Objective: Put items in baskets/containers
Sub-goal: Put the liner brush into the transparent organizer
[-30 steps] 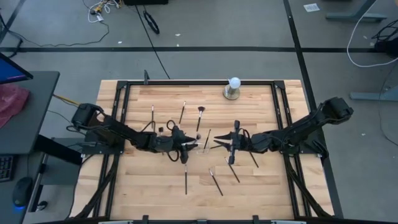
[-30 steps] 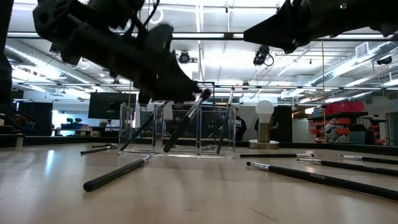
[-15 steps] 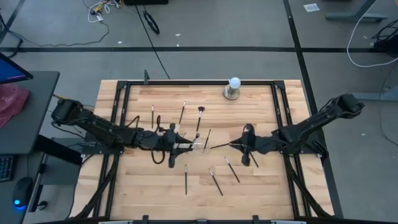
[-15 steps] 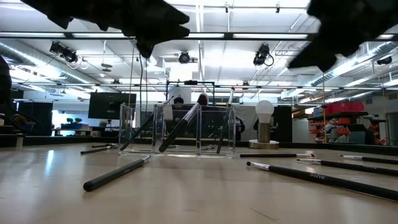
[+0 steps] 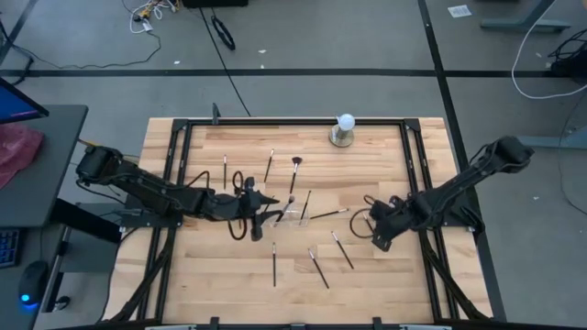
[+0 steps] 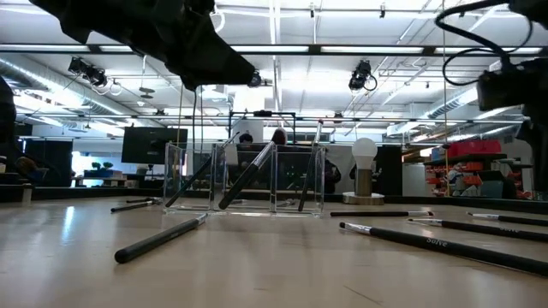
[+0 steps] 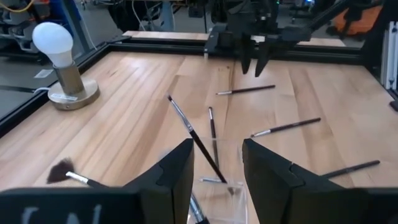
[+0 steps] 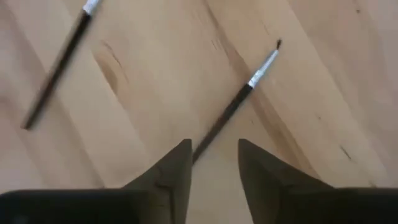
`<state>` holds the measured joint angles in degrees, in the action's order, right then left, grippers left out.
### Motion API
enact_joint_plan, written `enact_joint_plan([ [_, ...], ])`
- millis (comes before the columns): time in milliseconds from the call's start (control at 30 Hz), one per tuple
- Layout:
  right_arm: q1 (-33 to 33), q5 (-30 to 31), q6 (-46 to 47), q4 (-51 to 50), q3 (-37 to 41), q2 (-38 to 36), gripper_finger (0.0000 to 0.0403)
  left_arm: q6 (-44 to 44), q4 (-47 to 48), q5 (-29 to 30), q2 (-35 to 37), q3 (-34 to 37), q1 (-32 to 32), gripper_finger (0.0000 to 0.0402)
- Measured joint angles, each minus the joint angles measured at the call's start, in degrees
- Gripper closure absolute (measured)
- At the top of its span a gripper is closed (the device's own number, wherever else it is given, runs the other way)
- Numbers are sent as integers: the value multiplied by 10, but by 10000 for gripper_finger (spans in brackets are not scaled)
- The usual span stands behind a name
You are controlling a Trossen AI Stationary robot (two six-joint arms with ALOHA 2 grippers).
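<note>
Wooden tabletop (image 5: pixel 220 275) fills the frame's centre in my overhead view. My clear tray (image 5: pixel 282 214) sits mid-table with brushes leaning in it (image 6: pixel 248 175). My left gripper (image 5: pixel 266 218) hovers just left of it, fingers parted and empty. My right gripper (image 5: pixel 379 240) sits right of centre, fingers apart over a loose brush (image 8: pixel 239 99). More brushes (image 5: pixel 318 268) lie scattered below centre.

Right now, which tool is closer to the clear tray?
Left. The left tool is open right beside the clear tray, at its left edge, looking out across the table. The right tool is open well off to the tray's right, above a loose brush.
</note>
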<state>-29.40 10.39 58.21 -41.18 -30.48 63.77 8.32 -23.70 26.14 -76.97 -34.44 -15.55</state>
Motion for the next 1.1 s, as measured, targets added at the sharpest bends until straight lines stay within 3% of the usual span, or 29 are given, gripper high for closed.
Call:
enact_joint_plan([
  [333,-90,210,114,38,0,129,251,-13,2,12,0,0,-1,264],
  [767,-149,292,241,83,-2,291,283,-12,8,13,0,0,-1,264],
  [933,-197,336,361,129,42,295,310,-11,13,12,0,0,-5,264],
  [1100,-221,387,363,194,81,297,336,-6,13,13,0,0,-5,264],
])
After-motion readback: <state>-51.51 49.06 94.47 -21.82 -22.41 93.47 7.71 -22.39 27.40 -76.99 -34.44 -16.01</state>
